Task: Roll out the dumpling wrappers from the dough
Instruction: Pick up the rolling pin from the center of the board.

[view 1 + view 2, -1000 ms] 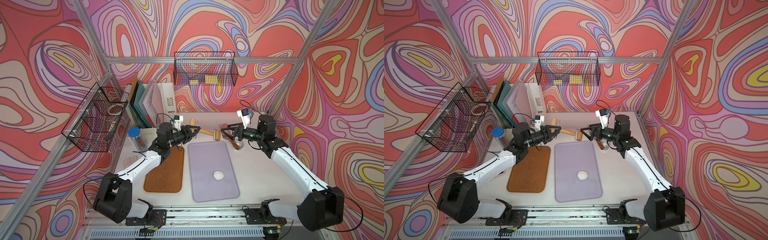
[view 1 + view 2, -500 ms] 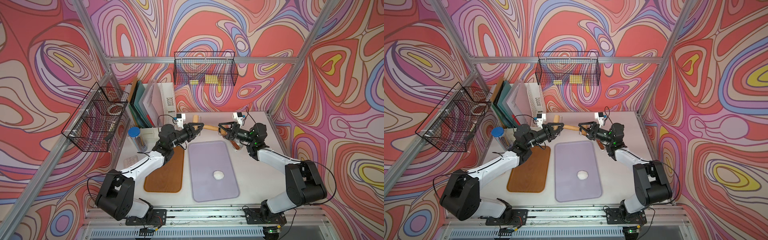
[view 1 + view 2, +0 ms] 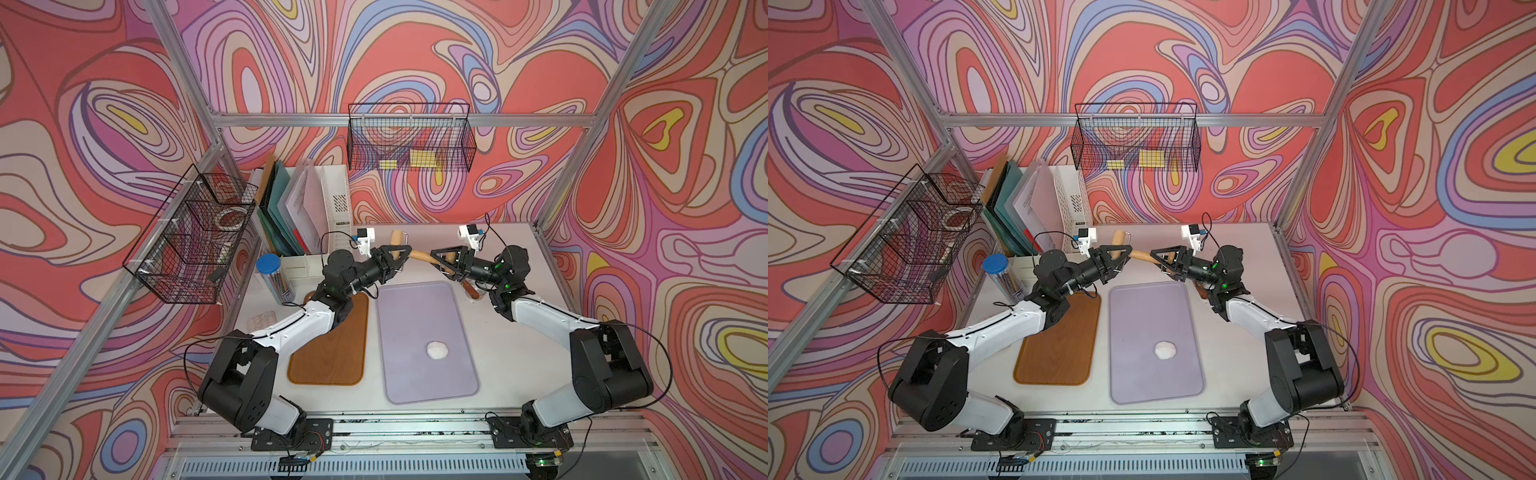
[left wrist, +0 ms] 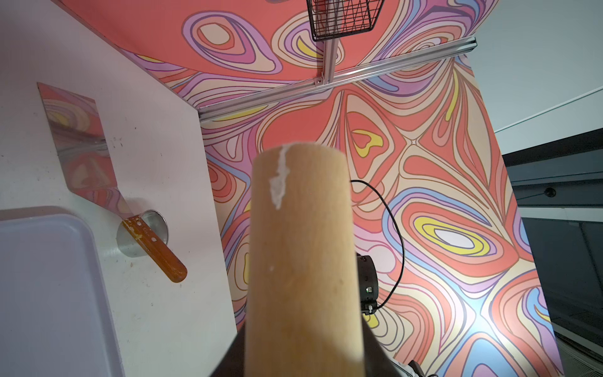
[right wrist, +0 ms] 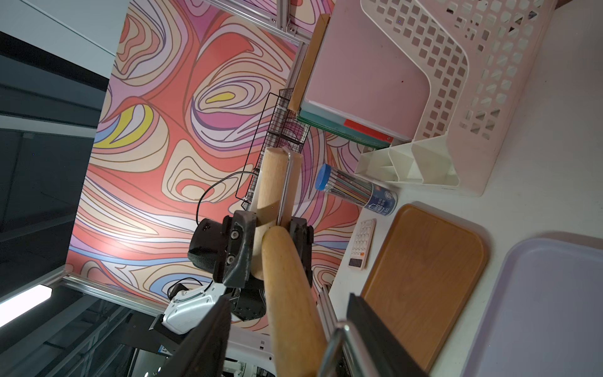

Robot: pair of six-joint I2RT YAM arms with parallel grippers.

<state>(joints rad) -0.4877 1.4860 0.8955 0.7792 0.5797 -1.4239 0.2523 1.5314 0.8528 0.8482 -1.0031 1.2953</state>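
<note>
Left pincer (image 3: 394,254) clenches the rolling pin (image 5: 277,176). Right pincer (image 3: 437,258) has swung in, jaws narrowing loosely around its handle (image 5: 293,293); dough (image 3: 437,350) waits unrolled

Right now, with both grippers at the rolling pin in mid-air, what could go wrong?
1. The left gripper pinches the rolling pin at one end while the right gripper only straddles it; a mistimed handover could drop it.
2. A white smear on its wood may snag or mark the dough on the purple tray.
</note>
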